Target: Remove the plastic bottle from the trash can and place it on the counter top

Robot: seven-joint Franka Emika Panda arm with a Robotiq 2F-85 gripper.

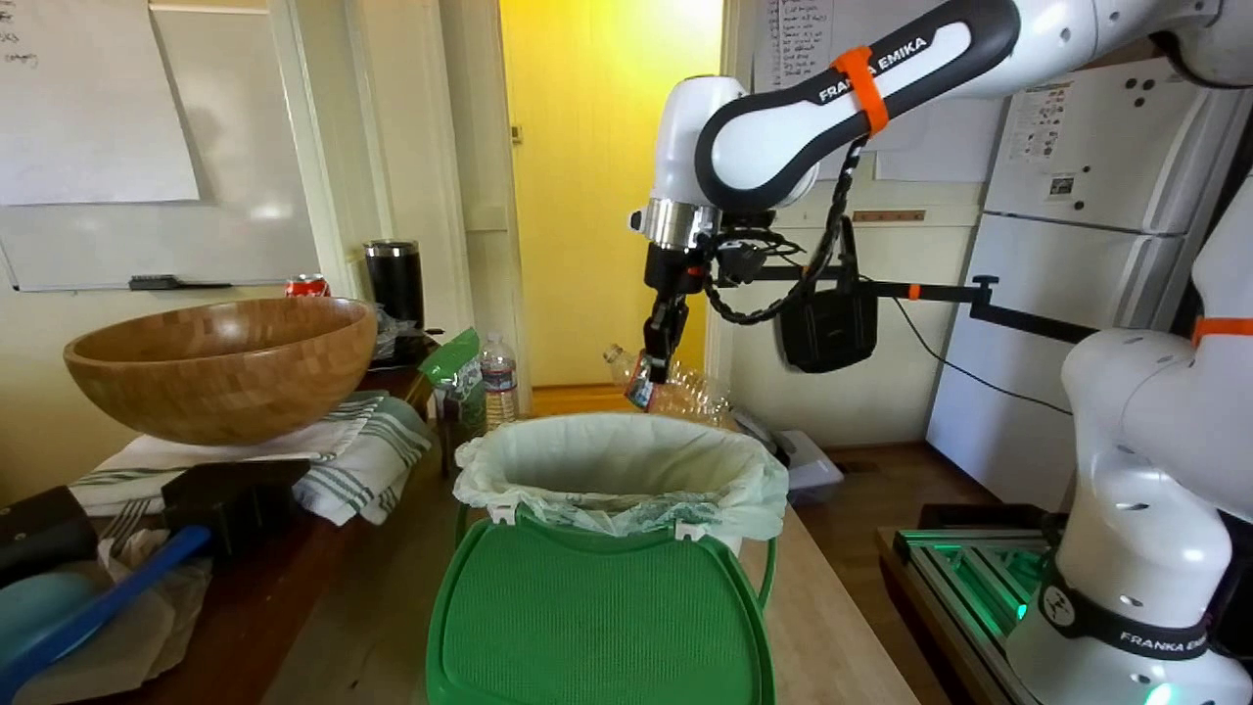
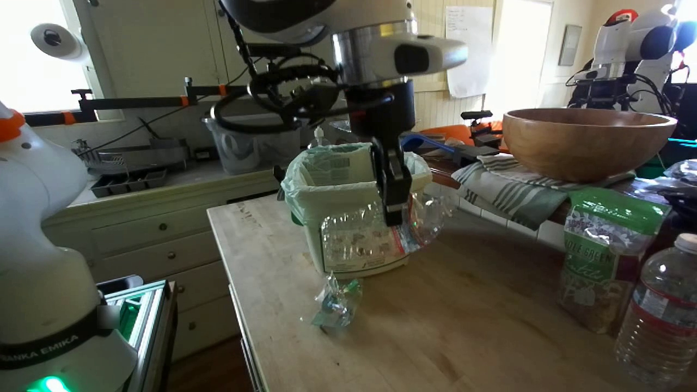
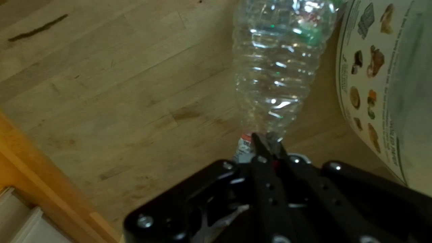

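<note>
Plastic bottle (image 1: pixel 697 394), clear and dented, pinched fast in the hand (image 1: pixel 658 376): shown so in an exterior view, beyond the trash can (image 1: pixel 607 499) with its green lid (image 1: pixel 597 612) folded down in front. Judged from that, taken out, with placing now the step under way.

In an exterior view, near the trash can's outer wall, over the wooden surface (image 2: pixel 463 326), tilted with the neck end a little higher; below, a crumpled wrapper (image 2: pixel 337 304). Seemingly not yet resting on anything, though hard to read the gap.

In the wrist view, jaws nearly together on the bottle's squashed middle, beside the label (image 3: pixel 243 149), with the trash can close by on one side.

Next, probably: part the jaws while still well above the surface, rise straight up. Expect some rolling from so seemingly light and dented a shape.
</note>
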